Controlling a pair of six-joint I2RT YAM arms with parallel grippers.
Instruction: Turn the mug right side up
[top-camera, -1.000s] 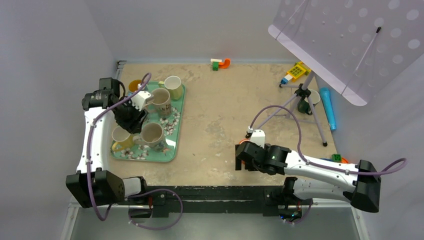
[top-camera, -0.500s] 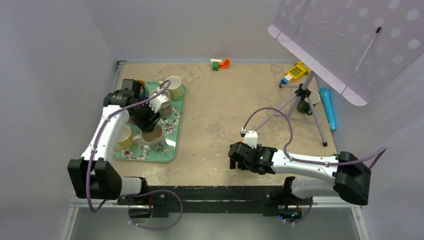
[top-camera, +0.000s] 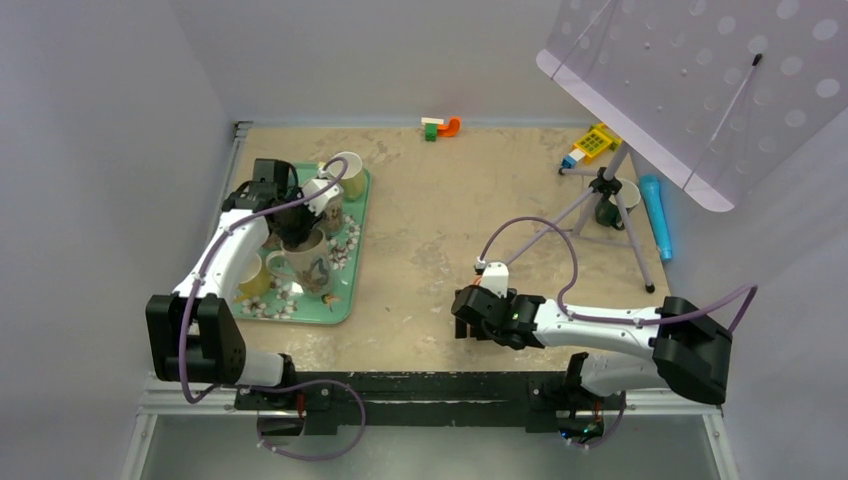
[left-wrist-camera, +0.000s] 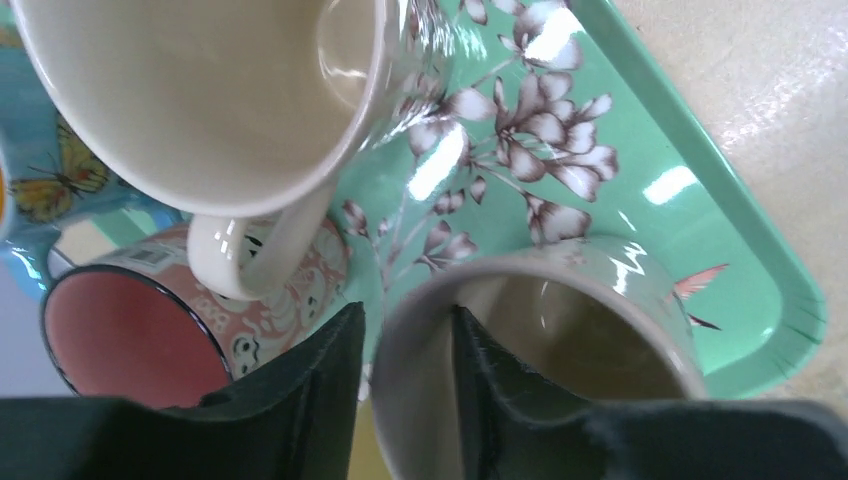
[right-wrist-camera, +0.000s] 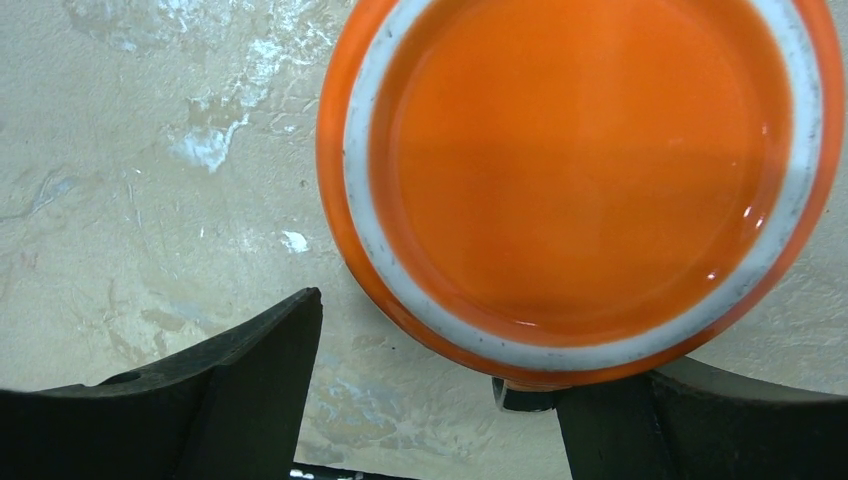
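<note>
One tray (top-camera: 358, 240), four mugs (top-camera: 308, 268) seen on it, one orange mug (right-wrist-camera: 580, 170), one tripod (top-camera: 600, 195)

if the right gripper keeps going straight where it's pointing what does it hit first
The orange mug, most likely. It stands upside down on the table, its base facing the right gripper, whose jaws are open wide. How much gap remains is unclear.

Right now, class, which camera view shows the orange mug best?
The right wrist view: the orange mug fills the frame, white-ringed base up, just beyond the open right gripper. The top view hides nearly all of it under that gripper. The left wrist view shows only the tray and other mugs.
</note>
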